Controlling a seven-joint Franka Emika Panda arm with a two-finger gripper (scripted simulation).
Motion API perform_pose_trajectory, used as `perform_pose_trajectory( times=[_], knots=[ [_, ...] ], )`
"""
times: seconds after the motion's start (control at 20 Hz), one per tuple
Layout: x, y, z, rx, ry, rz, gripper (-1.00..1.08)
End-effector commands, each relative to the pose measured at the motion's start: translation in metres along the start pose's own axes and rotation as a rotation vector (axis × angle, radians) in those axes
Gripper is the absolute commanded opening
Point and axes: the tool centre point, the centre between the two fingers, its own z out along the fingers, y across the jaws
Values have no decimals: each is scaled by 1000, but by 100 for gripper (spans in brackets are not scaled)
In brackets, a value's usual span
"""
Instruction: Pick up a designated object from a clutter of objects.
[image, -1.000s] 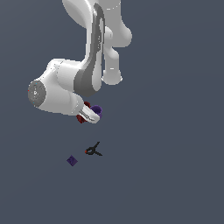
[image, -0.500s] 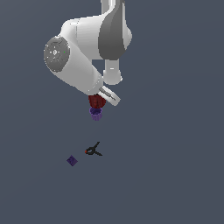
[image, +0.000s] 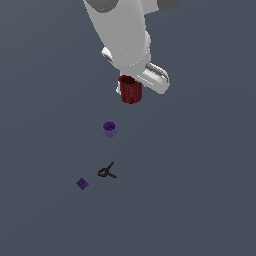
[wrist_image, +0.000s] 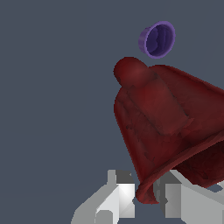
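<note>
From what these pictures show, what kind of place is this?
Most likely a simulated test scene, not a real room: a plain grey floor, rendered items such as the dark red mug and purple cup, and no walls or furniture.

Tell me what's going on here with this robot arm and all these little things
A white robot arm's end effector is closed on the rim of a dark red ribbed mug, which sits right beneath it in the exterior view. The rest of the clutter lies apart on the grey surface: a small purple handleless cup, a black clamp with an orange tip, and a small purple cube. The mug is off the surface.
</note>
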Motion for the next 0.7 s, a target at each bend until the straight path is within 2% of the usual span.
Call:
perform_pose_trajectory(
  times=[0.0,0.3,0.65],
  knots=[
    [-28,-10,-12,1,1,0,-100],
    [-77,-31,-35,3,0,0,-100],
    [-101,-42,-48,5,0,2,-100]
  ],
)
